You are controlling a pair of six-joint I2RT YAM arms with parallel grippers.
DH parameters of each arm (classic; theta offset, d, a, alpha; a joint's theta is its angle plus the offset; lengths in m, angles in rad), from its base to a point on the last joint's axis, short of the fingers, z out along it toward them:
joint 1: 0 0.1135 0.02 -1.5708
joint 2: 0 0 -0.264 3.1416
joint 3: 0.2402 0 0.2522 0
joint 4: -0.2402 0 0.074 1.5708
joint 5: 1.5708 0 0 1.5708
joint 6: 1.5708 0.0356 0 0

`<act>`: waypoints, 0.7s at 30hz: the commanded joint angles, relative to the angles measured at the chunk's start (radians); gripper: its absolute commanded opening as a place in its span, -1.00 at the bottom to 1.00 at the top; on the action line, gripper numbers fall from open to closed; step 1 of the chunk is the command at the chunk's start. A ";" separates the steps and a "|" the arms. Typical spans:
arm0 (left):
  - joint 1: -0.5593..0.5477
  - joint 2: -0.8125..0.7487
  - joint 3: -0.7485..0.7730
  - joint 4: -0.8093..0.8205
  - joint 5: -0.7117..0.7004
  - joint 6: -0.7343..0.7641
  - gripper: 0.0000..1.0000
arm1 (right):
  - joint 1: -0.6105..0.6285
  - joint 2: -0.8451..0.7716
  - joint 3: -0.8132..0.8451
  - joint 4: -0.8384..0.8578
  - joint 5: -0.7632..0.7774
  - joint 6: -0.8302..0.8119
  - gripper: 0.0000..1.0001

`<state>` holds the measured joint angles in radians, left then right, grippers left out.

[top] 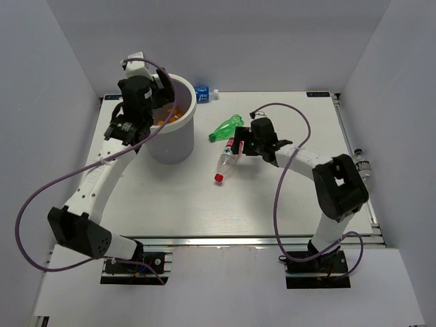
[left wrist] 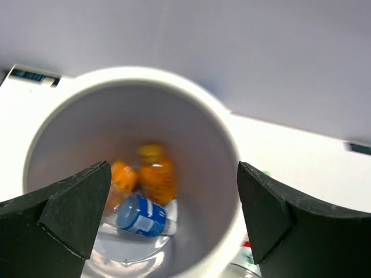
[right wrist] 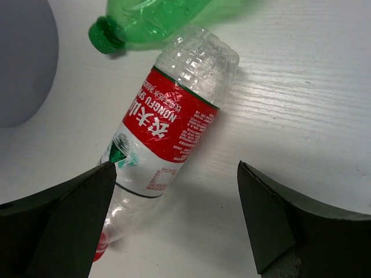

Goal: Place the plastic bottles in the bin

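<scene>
So, left gripper [top: 158,90] [left wrist: 174,211]: mine, fingers spread wide with nothing between them, hanging over the mouth of the bin [top: 170,146] [left wrist: 145,74].
Bin: white round bucket, upright; I place everything else from it.
Inside the bin: two orange bottles [left wrist: 156,174] side by side on the floor, and a clear bottle with a blue label [left wrist: 141,215] lying against them.
Behind the bin, at its right: a small blue-and-white item [top: 201,94], too small for me to name.
Green bottle [top: 225,129] [right wrist: 156,17]: right of the bin, on its side on the table [top: 170,204], capped, walls crumpled.
Red-labelled clear bottle [top: 228,160] [right wrist: 168,124]: right of the bin, just nearer than the green one, base close against it, lying flat with its red cap at the near end.
Right gripper [top: 240,146] [right wrist: 174,191]: mine, fingers spread and empty, hovering at that bottle, whose lower half shows in my gap.
Handling: it looks empty, so light. The thin walls are dented and will give under a squeeze, and the smooth round body may roll.
Hold: across the labelled belly, square to its length, with a modest squeeze.
Far right of the bin, at the table's edge: a clear object [top: 361,165], possibly another bottle. I cannot tell.
</scene>
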<state>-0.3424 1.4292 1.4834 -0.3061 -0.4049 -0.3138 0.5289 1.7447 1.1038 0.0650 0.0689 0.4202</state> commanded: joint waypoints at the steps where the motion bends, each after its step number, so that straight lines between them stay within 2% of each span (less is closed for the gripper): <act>1: -0.003 -0.139 0.046 0.013 0.115 0.022 0.96 | 0.020 0.077 0.070 -0.017 0.011 0.035 0.79; 3: -0.001 -0.185 -0.023 0.019 0.181 0.004 0.96 | 0.028 0.122 0.087 0.008 -0.004 0.048 0.79; 8: -0.001 -0.380 -0.231 0.033 0.204 -0.082 0.96 | 0.039 0.209 0.131 0.022 -0.007 0.074 0.79; 15: -0.001 -0.647 -0.555 0.022 0.126 -0.246 0.96 | 0.039 0.277 0.162 0.035 0.035 0.153 0.69; 19: -0.001 -0.728 -0.644 -0.001 0.144 -0.277 0.96 | 0.039 0.294 0.189 0.012 0.042 0.192 0.52; 20: -0.001 -0.737 -0.652 -0.010 0.146 -0.292 0.96 | 0.039 0.292 0.189 0.012 0.046 0.196 0.43; 21: -0.001 -0.751 -0.661 -0.016 0.149 -0.294 0.96 | 0.039 0.286 0.180 0.018 0.040 0.195 0.18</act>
<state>-0.3424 0.7151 0.8402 -0.3073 -0.2546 -0.5529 0.5720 2.0193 1.2678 0.1280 0.0685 0.5884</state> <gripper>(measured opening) 0.982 0.661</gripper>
